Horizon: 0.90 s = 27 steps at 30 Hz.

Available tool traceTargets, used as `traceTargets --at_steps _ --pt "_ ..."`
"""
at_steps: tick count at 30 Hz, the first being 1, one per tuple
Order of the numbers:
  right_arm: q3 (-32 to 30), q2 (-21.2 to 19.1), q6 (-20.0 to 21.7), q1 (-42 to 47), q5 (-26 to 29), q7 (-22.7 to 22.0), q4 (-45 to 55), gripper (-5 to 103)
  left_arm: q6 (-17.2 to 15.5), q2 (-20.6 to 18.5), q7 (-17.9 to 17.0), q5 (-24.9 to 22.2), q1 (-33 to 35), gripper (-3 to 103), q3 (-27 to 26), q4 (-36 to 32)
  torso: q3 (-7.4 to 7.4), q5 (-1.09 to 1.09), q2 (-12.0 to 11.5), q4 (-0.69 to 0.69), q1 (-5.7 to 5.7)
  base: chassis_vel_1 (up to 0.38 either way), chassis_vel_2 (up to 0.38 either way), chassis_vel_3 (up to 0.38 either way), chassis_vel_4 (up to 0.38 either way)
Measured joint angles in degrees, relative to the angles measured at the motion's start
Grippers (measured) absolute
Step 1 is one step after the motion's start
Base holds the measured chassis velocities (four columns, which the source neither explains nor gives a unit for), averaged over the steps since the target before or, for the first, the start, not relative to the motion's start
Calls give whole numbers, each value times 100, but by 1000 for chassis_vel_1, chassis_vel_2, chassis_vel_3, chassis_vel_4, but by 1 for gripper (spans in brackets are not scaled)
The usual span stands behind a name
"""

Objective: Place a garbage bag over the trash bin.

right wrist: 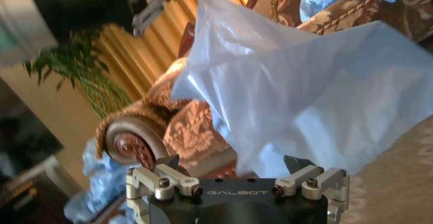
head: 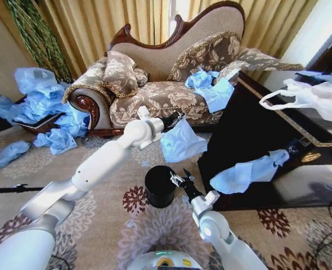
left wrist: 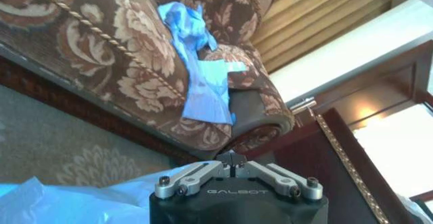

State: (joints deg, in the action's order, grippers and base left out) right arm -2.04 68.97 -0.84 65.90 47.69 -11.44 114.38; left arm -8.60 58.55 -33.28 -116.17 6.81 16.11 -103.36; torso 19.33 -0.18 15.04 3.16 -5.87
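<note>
While the left claw (head: 177, 117) hangs in front of the sofa (head: 155, 95), pinched tight on the top corner of a light-blue garbage bag (head: 182, 140), the bag dangles above the black trash bin (head: 160, 185) on the patterned carpet (head: 98, 225); the right claw (head: 181, 179), jaws spread and empty, sits just beside the bin's rim; more blue bags lie on the sofa seat (head: 211, 90).

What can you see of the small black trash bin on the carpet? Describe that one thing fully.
The trash bin is a small, smooth black cylinder standing upright on the patterned carpet in front of the sofa. No bag lines it. The right gripper sits open by its rim; contact is unclear. The garbage bag, held by the left gripper, hangs above and beyond it.
</note>
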Motion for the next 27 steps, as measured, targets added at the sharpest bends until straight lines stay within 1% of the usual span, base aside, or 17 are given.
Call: traceTargets --at_steps 1,3,4,5,6,8,9,11,12,14,15,16,17,18,23,26,27 --pt "63 60 -21 -145 107 -69 -45 100 -1 -5 3 1 29 0 -15 4 1 -3 0 -2 -1 0 0 0 0" --pt "185 149 -32 -383 368 -221 -96 100 -1 7 9 29 87 0 -43 23 0 -2 0 -2 -1 0 0 0 0" --pt "270 208 -35 -487 498 -329 -129 100 -1 29 9 51 123 0 -47 32 0 -3 0 0 -1 0 0 0 0" --pt "270 208 -35 -487 498 -329 -129 100 -1 29 9 51 123 0 -47 32 0 -3 0 0 -1 0 0 0 0" --pt "344 273 -42 -562 566 -433 -167 100 -1 47 9 69 148 0 -46 35 0 -2 0 2 -1 0 0 0 0" --pt "462 467 -66 -674 675 -701 -262 100 7 75 -2 111 192 0 -24 35 1 -2 0 0 -1 0 0 0 0" --pt "462 467 -66 -674 675 -701 -262 100 7 75 -2 111 192 0 -24 35 1 -2 0 0 -1 0 0 0 0" --pt "531 671 -66 -722 785 -942 -316 100 18 84 -30 125 218 0 13 0 0 -3 0 1 -1 0 0 0 0" --pt "531 671 -66 -722 785 -942 -316 100 18 84 -30 125 218 0 13 0 0 -3 0 1 -1 0 0 0 0" --pt "645 876 -57 -754 864 -1065 -375 100 51 22 -75 138 265 0 21 -61 0 -1 0 2 -1 0 0 0 0" --pt "705 964 -69 -771 869 -1102 -418 100 57 -1 -86 148 295 0 6 -80 0 -2 0 1 0 0 0 0 0" --pt "705 964 -69 -771 869 -1102 -418 100 57 -1 -86 148 295 0 6 -80 0 -2 0 1 0 0 0 0 0" --pt "782 1072 -88 -807 875 -1157 -476 102 64 -12 -106 171 338 0 -41 -94 0 -3 0 0 -1 0 0 0 0" --pt "858 1188 -110 -872 890 -1234 -573 100 75 -20 -141 199 393 0 -113 -112 0 -3 0 -1 -1 0 0 0 0" --pt "1046 1385 -229 -1066 836 -1364 -924 99 90 -64 -190 227 487 0 -228 -158 0 -3 0 0 -1 0 0 0 0" --pt "1092 1548 -406 -1226 514 -1561 -1350 97 97 -93 -204 229 500 0 -303 -200 1 -2 0 -1 -1 0 0 0 0" --pt "1092 1548 -406 -1226 514 -1561 -1350 97 97 -93 -204 229 500 0 -303 -200 1 -2 0 -1 -1 0 0 0 0"
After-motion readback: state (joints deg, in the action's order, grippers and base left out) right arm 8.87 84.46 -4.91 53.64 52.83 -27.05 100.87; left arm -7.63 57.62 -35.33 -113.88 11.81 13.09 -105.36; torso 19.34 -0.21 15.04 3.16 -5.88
